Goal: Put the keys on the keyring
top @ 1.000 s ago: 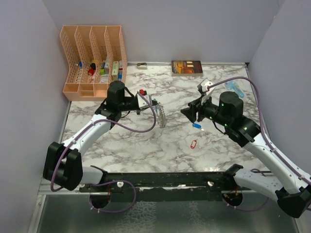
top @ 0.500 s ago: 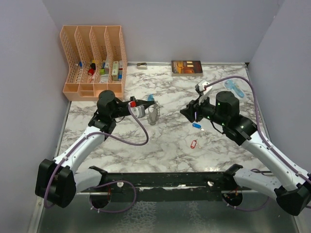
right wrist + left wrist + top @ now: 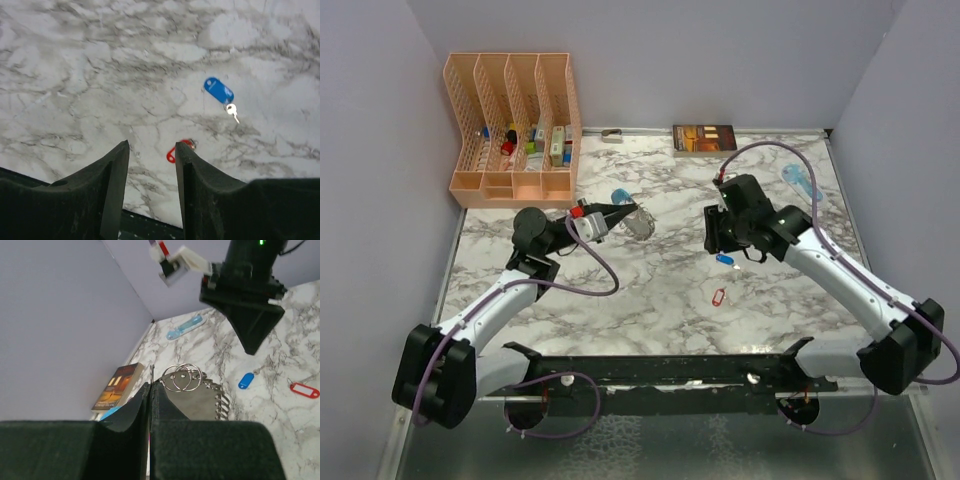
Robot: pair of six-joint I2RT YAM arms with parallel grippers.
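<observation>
My left gripper [image 3: 623,211] is shut on the keyring [image 3: 639,223], a bunch of grey rings and chain with a light-blue strap [image 3: 620,196], and holds it above the table. In the left wrist view the fingers [image 3: 150,390] pinch a thin ring, with two more rings [image 3: 182,377] and a chain-edged grey flap beyond. The blue key [image 3: 724,259] and red key [image 3: 719,297] lie on the marble. My right gripper [image 3: 714,236] is open and empty, well above the blue key. In the right wrist view [image 3: 150,150] the blue key [image 3: 218,91] lies ahead, and the red key [image 3: 172,154] is partly behind a finger.
A peach file organizer [image 3: 515,125] stands at the back left. A brown book [image 3: 704,138] lies at the back wall. A pale-blue see-through object [image 3: 798,180] lies at the back right. The dark rail [image 3: 660,370] runs along the near edge.
My left arm has risen, carrying the keyring with it. My right gripper has tipped downward over the blue key.
</observation>
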